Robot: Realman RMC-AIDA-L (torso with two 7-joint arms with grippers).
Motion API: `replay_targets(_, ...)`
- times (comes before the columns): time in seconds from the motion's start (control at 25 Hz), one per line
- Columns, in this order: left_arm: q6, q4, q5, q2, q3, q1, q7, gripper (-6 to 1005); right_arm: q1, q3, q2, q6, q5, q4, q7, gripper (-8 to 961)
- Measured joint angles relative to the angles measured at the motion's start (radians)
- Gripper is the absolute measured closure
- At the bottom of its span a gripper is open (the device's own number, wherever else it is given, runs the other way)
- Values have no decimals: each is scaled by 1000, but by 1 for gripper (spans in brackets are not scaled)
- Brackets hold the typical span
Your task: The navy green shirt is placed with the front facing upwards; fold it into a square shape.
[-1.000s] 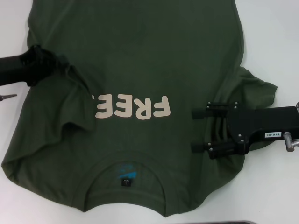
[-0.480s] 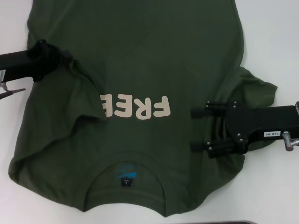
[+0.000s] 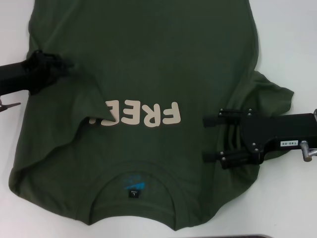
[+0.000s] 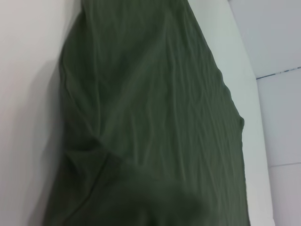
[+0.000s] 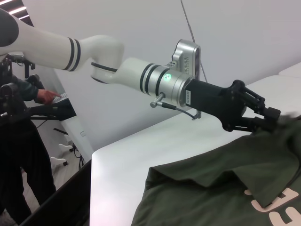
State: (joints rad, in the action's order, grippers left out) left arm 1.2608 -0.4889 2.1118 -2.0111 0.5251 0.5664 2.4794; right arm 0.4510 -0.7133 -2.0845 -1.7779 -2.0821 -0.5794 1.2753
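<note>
While my left gripper point(image 3: 62, 67), closed on the shirt point(image 3: 148, 54), has its fold partly over the lettering, my open right gripper point(image 3: 210, 139) hovers idle.

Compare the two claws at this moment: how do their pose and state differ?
The left claw is shut on a raised pinch of the shirt near its left edge; the right claw is open, fingers spread, holding nothing. The left claw bunches cloth into a fold; the right claw lies over flat cloth. Both are black and over the shirt.
</note>
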Motion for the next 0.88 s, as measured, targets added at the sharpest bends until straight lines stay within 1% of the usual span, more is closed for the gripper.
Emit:
replay_targets(0.08,24,-4,-11,6,-20,-8,2,900,1,0,0,0,0,-1,0,9)
replay_targets(0.16,61,-7,-31,17,-58,-18,-1,884,2,0,0,0,-1,-1,0,8)
replay_targets(0.24,112,-10,-49,35,-94,-29,-3,678,2,0,0,0,0,0,-1,8)
replay_targets(0.28,145,-10,-54,51,-108,-37,-4,638,1,0,0,1,0,0,-1,8)
replay_targets(0.32,162,-10,-54,59,-113,-40,-5,599,1,0,0,1,0,1,-2,8)
replay_targets(0.36,219,-11,-54,85,-120,-51,-23,559,0,0,0,1,0,1,-2,8)
replay_targets(0.4,219,-11,-54,85,-120,-51,-23,519,0,0,0,1,0,1,-2,8)
replay_targets(0.52,346,-11,-45,119,-101,-70,-139,392,3,0,0,1,1,1,2,8)
replay_targets(0.56,387,-15,-44,126,-92,-77,-184,344,4,0,0,1,1,2,4,8)
replay_targets(0.6,433,-24,-43,129,-80,-86,-236,295,6,0,0,1,1,2,4,8)
replay_targets(0.68,509,-55,-41,119,-54,-112,-333,199,7,0,0,-2,1,2,5,9)
replay_targets(0.72,540,-76,-40,109,-36,-131,-384,190,7,1,0,-5,1,1,8,9)
replay_targets(0.76,540,-76,-40,109,-36,-131,-384,181,8,2,0,-8,2,0,12,9)
replay_targets(0.8,569,-105,-40,92,-3,-161,-458,172,9,2,0,-10,2,-1,20,9)
replay_targets(0.84,580,-136,-39,68,27,-199,-544,163,10,2,1,-13,2,-2,33,9)
replay_targets(0.88,581,-139,-39,65,29,-205,-562,154,13,3,3,-16,2,-2,48,9)
